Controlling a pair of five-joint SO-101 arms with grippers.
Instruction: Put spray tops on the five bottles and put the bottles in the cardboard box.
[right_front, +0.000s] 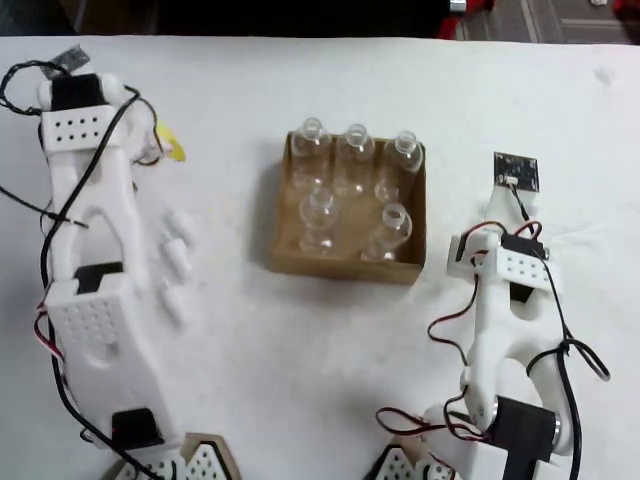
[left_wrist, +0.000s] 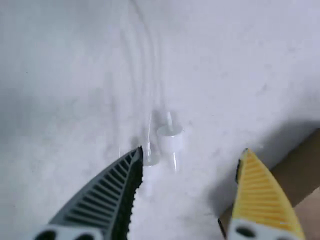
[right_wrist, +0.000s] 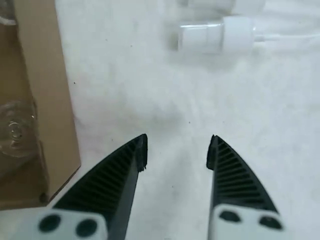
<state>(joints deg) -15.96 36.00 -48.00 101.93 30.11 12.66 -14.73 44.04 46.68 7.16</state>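
Several clear bottles (right_front: 318, 210) without tops stand in the cardboard box (right_front: 345, 265) at the table's middle. White spray tops (right_front: 178, 255) lie on the white cloth left of the box, beside the left arm. My left gripper (left_wrist: 192, 152) is open, one finger grey and one yellow (right_front: 172, 150), hanging over a spray top (left_wrist: 170, 137) with a box corner (left_wrist: 300, 165) close by. My right gripper (right_wrist: 178, 139) is open and holds nothing, low over the cloth beside the box wall (right_wrist: 45, 75). A bottle (right_wrist: 15, 127) shows inside, and a spray top (right_wrist: 215, 36) lies on its side farther off.
A small circuit board (right_front: 515, 172) on a cable right of the box is the right arm's wrist camera. Loose wires trail around both arms. The white cloth (right_front: 300, 380) covers the table in front of the box.
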